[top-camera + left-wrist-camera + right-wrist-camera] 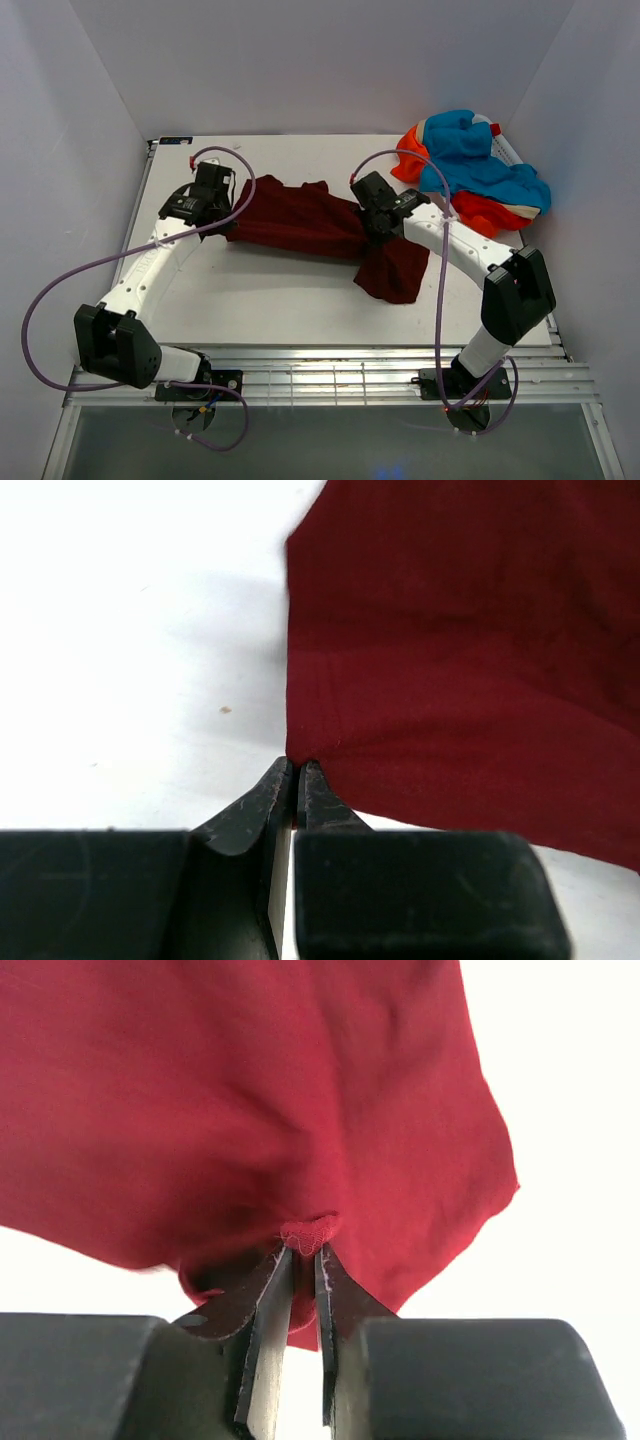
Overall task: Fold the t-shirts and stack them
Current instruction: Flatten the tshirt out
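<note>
Item: maroon t-shirt (300,222); lies spread across the middle of the table (260,300), long axis running left to right, its right end sagging toward the near edge.
Left gripper (297,765): at the shirt's left end; jaws all but together, tips pinching the corner of the hem; cloth extends away to the right of it.
Right gripper (305,1245): set on the shirt right of its middle; jaws a slit apart with a small tuft of cloth nipped at the tips; a loose flap lies beyond it, near and right.
Governing relation: both arms sit on the one long axis; the left holds the end, the right is nearer the free flap.
Other stock: orange and turquoise t-shirts (470,170); heaped unfolded at the far right corner, well apart.
</note>
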